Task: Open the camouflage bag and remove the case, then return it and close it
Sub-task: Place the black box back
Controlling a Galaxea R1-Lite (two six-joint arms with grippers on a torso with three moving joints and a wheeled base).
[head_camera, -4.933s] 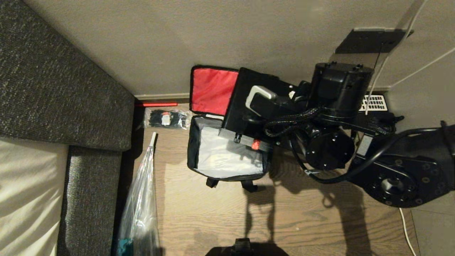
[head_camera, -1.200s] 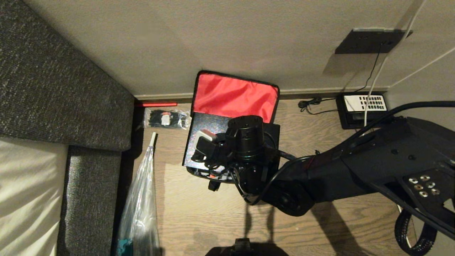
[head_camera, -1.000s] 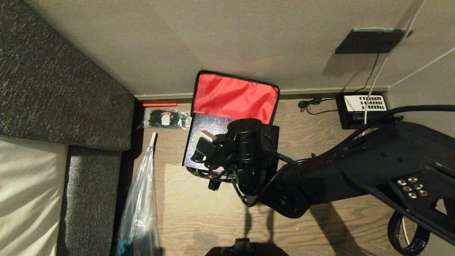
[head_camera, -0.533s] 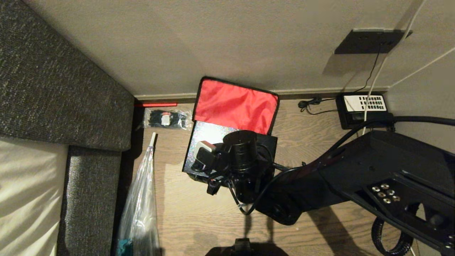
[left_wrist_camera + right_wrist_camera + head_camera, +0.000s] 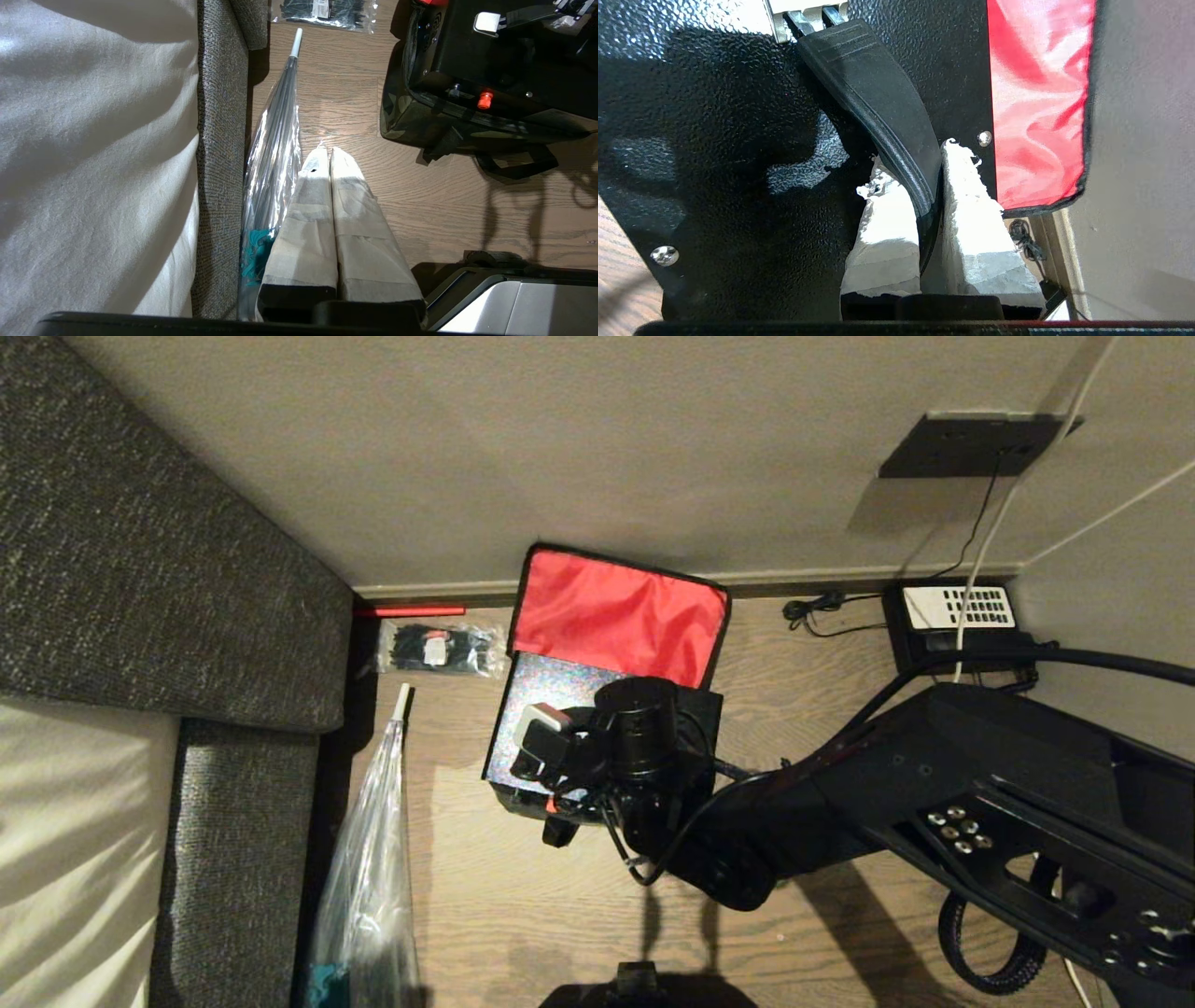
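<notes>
Right hand (image 5: 931,186) clamped on the case's strap handle (image 5: 878,102)

Case (image 5: 532,709) is held tilted at the mouth of the camouflage bag (image 5: 411,126) on the wooden floor (image 5: 523,915), red-lined lid (image 5: 621,616) leaning open against the wall; left hand (image 5: 331,161), fingers pressed together, hangs by the sofa (image 5: 219,116), beside a clear folded umbrella (image 5: 273,154)

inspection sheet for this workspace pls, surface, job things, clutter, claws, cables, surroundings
surface: wood floor.
job's things: camouflage bag open, red-lined lid up against the wall; case held tilted at its mouth.
clutter: cable tie packet, clear umbrella, telephone.
claws: right claw shut on the case's strap handle; left claw shut, empty, parked over floor.
cables: white cable by telephone.
surroundings: grey sofa, wall.
</notes>
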